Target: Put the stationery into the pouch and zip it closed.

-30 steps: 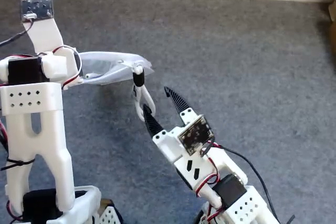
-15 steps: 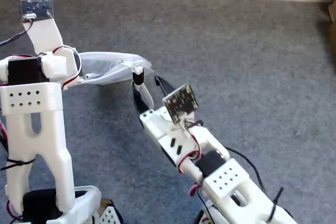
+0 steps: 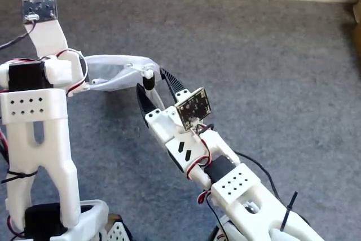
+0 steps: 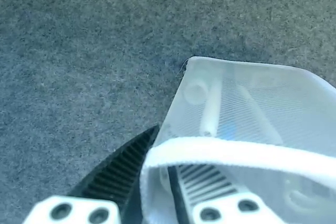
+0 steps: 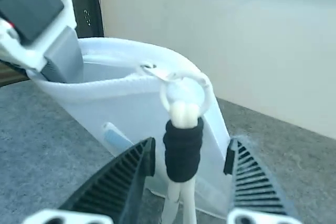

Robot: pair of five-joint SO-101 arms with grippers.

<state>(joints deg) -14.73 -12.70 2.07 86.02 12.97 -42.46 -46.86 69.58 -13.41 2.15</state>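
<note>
One translucent ribbed pouch (image 3: 115, 71), two pale sticks (image 4: 211, 106) inside, hangs above the grey felted bench (image 3: 271, 55), rim pinched by the left gripper (image 4: 165, 153) jaws. The right gripper (image 3: 151, 80) jaws are spread around its black-wrapped zipper pull (image 5: 182, 140).

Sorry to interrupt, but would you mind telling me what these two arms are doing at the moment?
The left gripper is shut on one end of a translucent pouch, holding it above the grey carpet. Stationery shows through the pouch wall. The right gripper is open, with its fingers on either side of the zipper pull cord but not gripping it. The zip does not look closed yet.
</note>
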